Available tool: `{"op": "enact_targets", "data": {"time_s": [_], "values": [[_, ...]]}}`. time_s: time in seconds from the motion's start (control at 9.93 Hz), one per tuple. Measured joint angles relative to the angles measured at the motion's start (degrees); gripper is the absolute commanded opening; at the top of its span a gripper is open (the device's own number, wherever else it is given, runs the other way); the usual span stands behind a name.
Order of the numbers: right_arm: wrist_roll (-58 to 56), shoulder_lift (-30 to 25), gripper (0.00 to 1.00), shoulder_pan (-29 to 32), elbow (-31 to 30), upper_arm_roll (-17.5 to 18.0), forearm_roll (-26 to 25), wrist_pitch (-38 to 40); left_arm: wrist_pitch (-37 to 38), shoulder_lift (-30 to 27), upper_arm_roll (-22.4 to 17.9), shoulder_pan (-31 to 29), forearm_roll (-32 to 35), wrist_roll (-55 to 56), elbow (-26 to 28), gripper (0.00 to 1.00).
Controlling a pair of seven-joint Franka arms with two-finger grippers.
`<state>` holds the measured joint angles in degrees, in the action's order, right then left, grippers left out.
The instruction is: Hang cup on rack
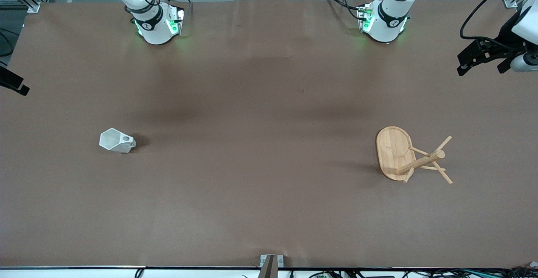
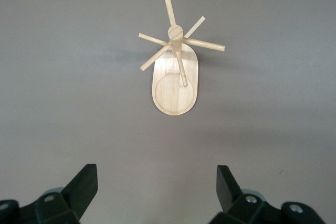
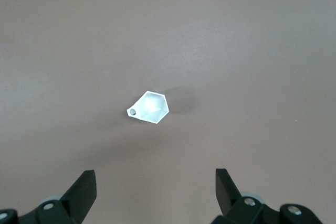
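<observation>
Left tool (image 2: pixel 157 192): black fingers spread wide, holding nothing, hanging high over the surface (image 1: pixel 269 211) w/ the rack in sight beneath it. In the front view it (image 1: pixel 483 57) shows at the picture's edge, near the left arm's end. Right tool (image 3: pixel 156 192): fingers likewise wide apart, empty, up over the cup; in the front view only a dark tip (image 1: pixel 14 85) at the picture's edge, prob. this tool.

Light bamboo mug rack w/ oval flat base, round post and thin angled pegs (image 1: pixel 403 155) stands upright toward the left arm's end. Small white faceted cup w/ hexagonal rim and a holed handle tab (image 1: pixel 117 140) sits toward the right arm's end, about level w/ the rack, the two well apart. Bare brown matte surface between them; nothing stands in the way of either.

Cup: hard, angular, glossy white, casts a short shadow. Rack: pale smooth wood, a ring groove cut in the base.

Left wrist view alone shows the rack (image 2: pixel 176 74) from on top, pegs fanning from the post. Right wrist view alone looks into the cup (image 3: pixel 149 107), tab hole plain. Front view alone shows both things and both arm bases.
</observation>
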<state>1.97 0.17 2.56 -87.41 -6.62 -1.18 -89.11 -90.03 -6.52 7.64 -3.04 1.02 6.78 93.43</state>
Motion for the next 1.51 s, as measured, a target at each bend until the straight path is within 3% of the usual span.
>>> {"op": "enact_targets", "data": {"time_s": [1.01,1.21,1.51], "values": [[-3.16,0.37,1.00,0.01,-2.45,-0.14,0.00,-0.83,0.00,0.86,0.09,0.00,0.00,-0.40,-0.06,1.00],[-7.62,1.79,1.00,0.10,-10.08,-0.20,0.00,-8.27,0.01,0.88,0.09,-0.02,0.00,-0.46,-0.09,1.00],[-11.03,6.52,1.00,1.26,-24.54,-0.27,1.05,-28.18,0.01,0.92,0.08,-0.06,0.00,-0.50,-0.14,1.00]]}}
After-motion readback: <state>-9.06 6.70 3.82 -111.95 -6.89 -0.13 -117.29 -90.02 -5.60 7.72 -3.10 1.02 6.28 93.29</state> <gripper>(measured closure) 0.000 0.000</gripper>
